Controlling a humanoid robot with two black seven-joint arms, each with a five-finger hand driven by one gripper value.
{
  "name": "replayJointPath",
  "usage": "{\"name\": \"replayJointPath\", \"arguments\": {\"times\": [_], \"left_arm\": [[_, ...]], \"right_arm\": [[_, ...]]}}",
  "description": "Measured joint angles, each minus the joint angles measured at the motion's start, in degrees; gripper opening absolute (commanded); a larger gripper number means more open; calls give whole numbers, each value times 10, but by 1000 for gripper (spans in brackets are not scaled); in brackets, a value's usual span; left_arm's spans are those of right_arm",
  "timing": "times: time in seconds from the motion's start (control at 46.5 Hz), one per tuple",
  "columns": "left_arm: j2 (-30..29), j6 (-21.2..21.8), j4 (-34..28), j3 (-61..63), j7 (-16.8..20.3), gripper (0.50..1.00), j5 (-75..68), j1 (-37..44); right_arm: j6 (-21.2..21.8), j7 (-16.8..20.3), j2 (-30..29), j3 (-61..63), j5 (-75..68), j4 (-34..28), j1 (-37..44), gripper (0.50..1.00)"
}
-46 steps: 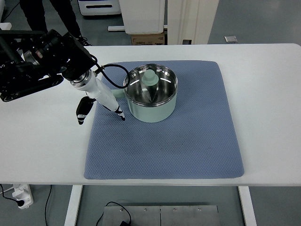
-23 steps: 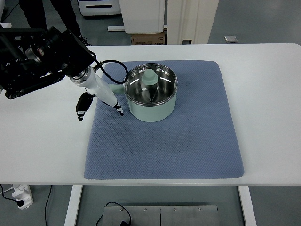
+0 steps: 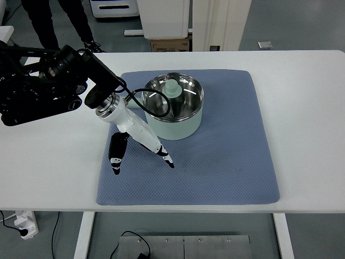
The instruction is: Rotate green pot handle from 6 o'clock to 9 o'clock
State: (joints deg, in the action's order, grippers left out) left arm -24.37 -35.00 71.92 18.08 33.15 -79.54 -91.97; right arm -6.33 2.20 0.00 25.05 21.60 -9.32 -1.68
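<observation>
Reaching farther toward the near side than a moment ago, the left hand (image 3: 141, 144) now hangs over the blue mat (image 3: 215, 162) near and left of the green pot (image 3: 173, 107); half a second back it sat farther back, close against the pot's left side. Its fingers (image 3: 159, 151) are spread and slack, gripping nothing, one white finger angled down and right, a darker one (image 3: 115, 156) dropping straight toward the near edge of the mat. The pot itself has not shifted: it stands upright on the far-left part of the mat, a shiny lid with a pale green knob closing its top.

The pot handle (image 3: 133, 104) is mostly masked by the wrist and a black cable (image 3: 141, 93); only a sliver of pale green shows at the pot's left wall. From that sliver, the handle's long axis seems to run left-right, pointing left, toward nine o'clock, though the view is too blocked to be sure. If so, the turn looks done and the hand's move away from the pot reads as a release, not a fresh approach.

The right hand is out of view. The white tabletop (image 3: 307, 108) carries the mat, and a person's legs (image 3: 48, 16) stand beyond its far-left corner.
</observation>
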Motion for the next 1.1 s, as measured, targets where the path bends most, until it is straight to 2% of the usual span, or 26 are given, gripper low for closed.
{"name": "replayJointPath", "arguments": {"times": [0.301,0.581,0.775,1.098], "left_arm": [[7,0,-19,-70,-11,1000,349,11],[20,3,-125,-97,-33,1000,640,31],[16,62,-180,-97,-34,1000,751,49],[18,141,-292,-97,-32,1000,818,86]], "right_arm": [[0,0,0,0,0,0,0,1000],[0,0,0,0,0,0,0,1000],[0,0,0,0,0,0,0,1000],[0,0,0,0,0,0,0,1000]]}}
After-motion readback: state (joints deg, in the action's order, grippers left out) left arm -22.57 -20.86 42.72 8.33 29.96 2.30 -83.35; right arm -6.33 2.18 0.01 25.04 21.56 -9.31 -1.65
